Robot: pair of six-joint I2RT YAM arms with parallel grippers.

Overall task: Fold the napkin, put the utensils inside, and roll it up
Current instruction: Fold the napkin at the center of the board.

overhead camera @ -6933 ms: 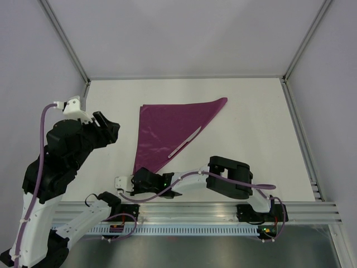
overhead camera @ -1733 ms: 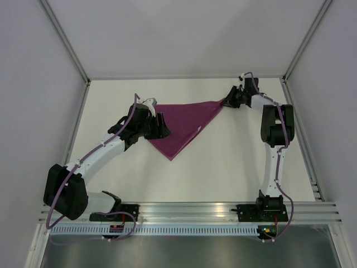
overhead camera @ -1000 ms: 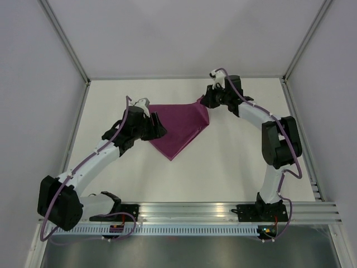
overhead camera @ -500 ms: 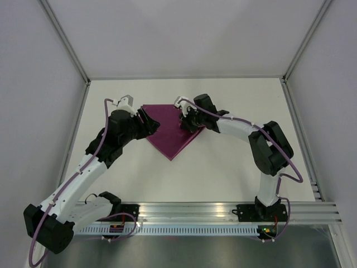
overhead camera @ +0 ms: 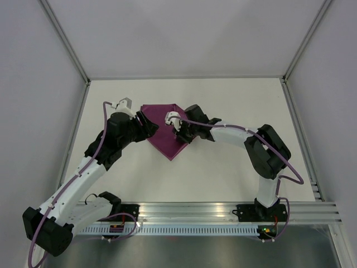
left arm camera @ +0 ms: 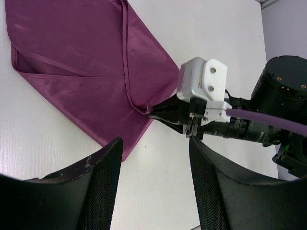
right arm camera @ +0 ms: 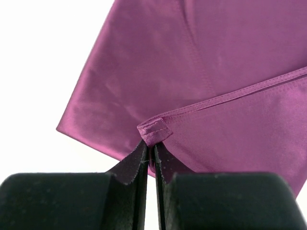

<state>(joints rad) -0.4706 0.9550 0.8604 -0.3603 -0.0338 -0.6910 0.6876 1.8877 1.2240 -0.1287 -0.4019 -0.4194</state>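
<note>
Right gripper [overhead camera: 177,129] is clamped on the hemmed corner of the napkin [overhead camera: 163,139], just above the folded cloth at mid-table. The bulk lies to its left, where the left gripper [overhead camera: 149,125] hovers open.

Robot lab test cell. Bare white tabletop [overhead camera: 234,173] boxed in by plain pale wall panels [overhead camera: 184,33]. Aluminium frame posts [overhead camera: 64,39] at back corners. Slotted metal rail [overhead camera: 195,212] along near edge; left arm [overhead camera: 78,176] and right arm [overhead camera: 266,153] bolted there side by side. Purple cable [left arm camera: 268,120] running along arm links. Small white camera housing [left arm camera: 201,81] on wrist. Even, flat lighting throughout.
</note>
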